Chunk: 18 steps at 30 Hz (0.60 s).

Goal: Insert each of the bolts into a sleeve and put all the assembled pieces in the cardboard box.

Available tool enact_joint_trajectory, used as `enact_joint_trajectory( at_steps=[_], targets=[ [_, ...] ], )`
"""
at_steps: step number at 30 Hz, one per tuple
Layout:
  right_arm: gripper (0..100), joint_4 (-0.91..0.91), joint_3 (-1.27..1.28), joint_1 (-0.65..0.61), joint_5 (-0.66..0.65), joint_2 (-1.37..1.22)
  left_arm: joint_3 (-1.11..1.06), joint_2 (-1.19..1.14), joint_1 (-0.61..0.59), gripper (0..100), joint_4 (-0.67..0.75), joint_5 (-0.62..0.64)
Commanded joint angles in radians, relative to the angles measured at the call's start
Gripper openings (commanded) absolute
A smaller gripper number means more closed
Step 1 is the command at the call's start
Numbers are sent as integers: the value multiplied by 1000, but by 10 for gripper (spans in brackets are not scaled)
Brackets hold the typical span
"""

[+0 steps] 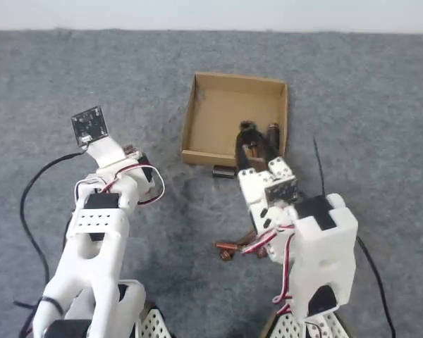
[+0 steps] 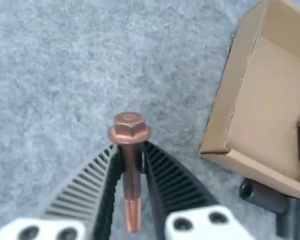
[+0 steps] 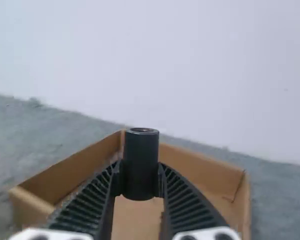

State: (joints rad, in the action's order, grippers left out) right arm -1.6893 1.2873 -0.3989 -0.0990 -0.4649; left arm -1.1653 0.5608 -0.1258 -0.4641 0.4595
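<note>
Now, table (image 1: 190, 232): a grey, felt-like surface carries two white arms, the left arm (image 1: 99, 232) and the right arm (image 1: 317, 239), set side by side.
Cardboard box (image 1: 222, 120): open-topped and shallow, it sits beyond both arms. Two finished pieces lie inside, one against the right wall.
Right gripper (image 3: 139, 172): clamped across the middle of a dark sleeve (image 3: 140, 162), it hangs over the near right part of the box. The sleeve's open bore points away from the wrist.
Left gripper (image 2: 131, 150): closed on a copper-coloured bolt (image 2: 131, 175), it pinches the shank just under the flanged head. The threaded tip points back toward the wrist, and the gripper sits over bare table near the box's outer corner.
Spare sleeve (image 1: 224, 171): it lies on its side on the table, just outside the box's near wall.
Spare bolts (image 1: 229, 250): a small cluster lies on the table close beside the right arm.
Sleeve, handling: likely rigid, light and smooth-walled, so it may roll or slip. It is best gripped across the mid-body, leaving the bore clear.
Bolt, handling: probably solid metal, stiff and dense for its size. The plain shank under the head gives the surest hold and keeps the threaded end free to enter a sleeve.
</note>
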Motion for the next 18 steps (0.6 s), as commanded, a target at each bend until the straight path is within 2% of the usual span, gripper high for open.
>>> enact_joint_trajectory(
  at_steps=[1, 18],
  targets=[
    [7, -36, 54, -33, -11, 81, 13, 54, -6, 12, 37, 3],
    [6, -71, 269, -266, -9, 131, 13, 54, -5, 12, 37, 3]
  ],
)
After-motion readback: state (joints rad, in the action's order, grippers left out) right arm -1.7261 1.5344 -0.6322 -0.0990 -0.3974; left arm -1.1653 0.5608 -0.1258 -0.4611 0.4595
